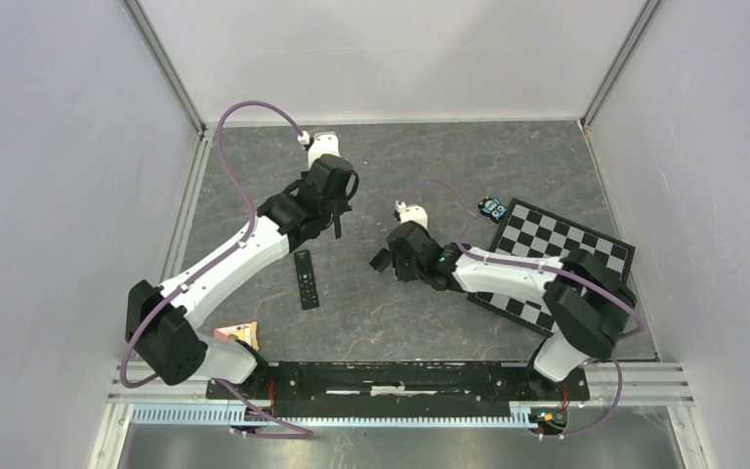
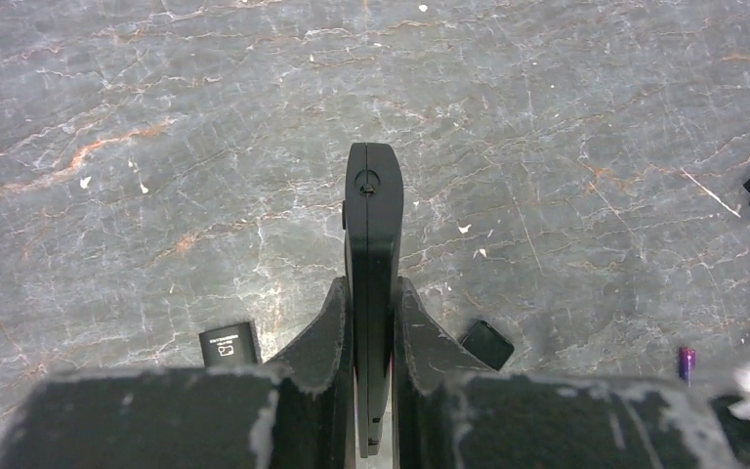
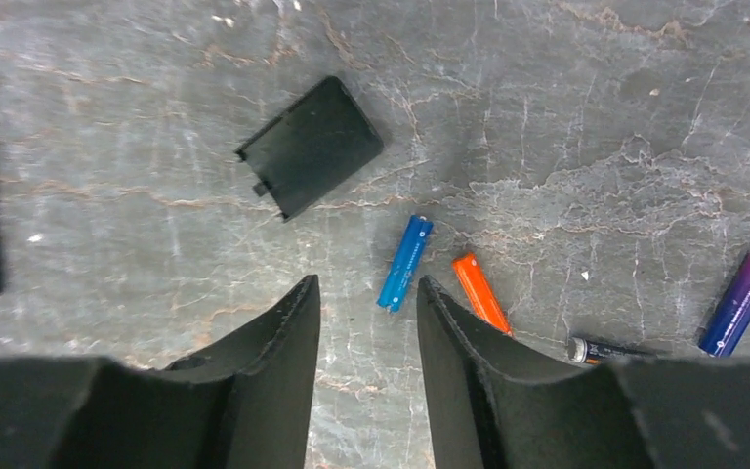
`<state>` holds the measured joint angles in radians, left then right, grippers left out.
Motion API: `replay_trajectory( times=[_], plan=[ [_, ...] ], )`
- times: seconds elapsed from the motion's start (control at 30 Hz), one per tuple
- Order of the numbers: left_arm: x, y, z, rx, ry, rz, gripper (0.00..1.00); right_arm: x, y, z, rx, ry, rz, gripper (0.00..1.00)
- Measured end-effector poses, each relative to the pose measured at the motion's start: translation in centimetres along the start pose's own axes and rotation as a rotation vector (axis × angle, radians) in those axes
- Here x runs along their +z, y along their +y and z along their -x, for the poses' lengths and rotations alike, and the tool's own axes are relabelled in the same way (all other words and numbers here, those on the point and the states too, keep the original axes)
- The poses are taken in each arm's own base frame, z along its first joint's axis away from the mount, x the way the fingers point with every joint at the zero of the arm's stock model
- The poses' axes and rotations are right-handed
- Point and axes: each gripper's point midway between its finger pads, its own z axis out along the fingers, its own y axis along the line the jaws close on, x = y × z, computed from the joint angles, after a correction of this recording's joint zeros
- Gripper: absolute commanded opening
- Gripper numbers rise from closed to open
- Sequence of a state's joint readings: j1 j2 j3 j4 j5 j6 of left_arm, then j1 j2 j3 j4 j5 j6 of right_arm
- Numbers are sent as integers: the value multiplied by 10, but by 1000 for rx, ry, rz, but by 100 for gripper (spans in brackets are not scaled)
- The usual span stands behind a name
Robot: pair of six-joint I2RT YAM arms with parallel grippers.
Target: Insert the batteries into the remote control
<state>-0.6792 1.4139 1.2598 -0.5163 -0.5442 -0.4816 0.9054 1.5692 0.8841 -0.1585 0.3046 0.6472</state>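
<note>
Batteries (image 3: 479, 291), thin blue, orange and dark cylinders, loose on grey table (image 3: 547, 117) under spread right gripper (image 3: 366, 285), likely lining up blue one (image 3: 405, 262); left gripper (image 2: 371, 285) pinching slim black remote (image 2: 371, 210) edge-up, presumably for loading.

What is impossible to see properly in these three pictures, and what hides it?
Left wrist view: the remote control stands edge-on in the left gripper, so its battery bay is hidden.
Right wrist view: a finger of the right gripper covers one end of the dark battery.
Top view: the batteries are too small or covered to find.
</note>
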Motion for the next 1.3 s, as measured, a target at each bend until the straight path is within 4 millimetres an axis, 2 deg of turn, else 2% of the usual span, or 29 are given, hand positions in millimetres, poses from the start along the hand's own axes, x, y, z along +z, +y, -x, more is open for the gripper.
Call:
replay_trajectory(
  times=[0.2, 0.47, 0.73, 0.87, 1.0, 1.17, 1.3],
  plan=[
    [2, 4, -13, -20, -7, -32, 2, 17, -3, -22, -63, 84, -103, 38],
    [7, 10, -19, -47, -2, -56, 2, 25, -10, -33, -76, 126, -174, 35],
    [-1, 12, -9, -75, -37, -81, 2, 32, -10, -27, -52, 104, -208, 27],
    [-3, 11, -8, -80, -41, -94, 2, 33, -11, -26, -39, 98, -217, 17],
    [-1, 9, -13, -78, -31, -103, 2, 35, -15, -23, -20, 88, -225, 7],
    [1, 10, -27, -78, -9, -122, 2, 34, -22, -20, -17, 56, -225, 5],
    [0, 9, -40, -111, 18, -170, 2, 22, -31, -18, -36, 32, -215, 6]
  ],
)
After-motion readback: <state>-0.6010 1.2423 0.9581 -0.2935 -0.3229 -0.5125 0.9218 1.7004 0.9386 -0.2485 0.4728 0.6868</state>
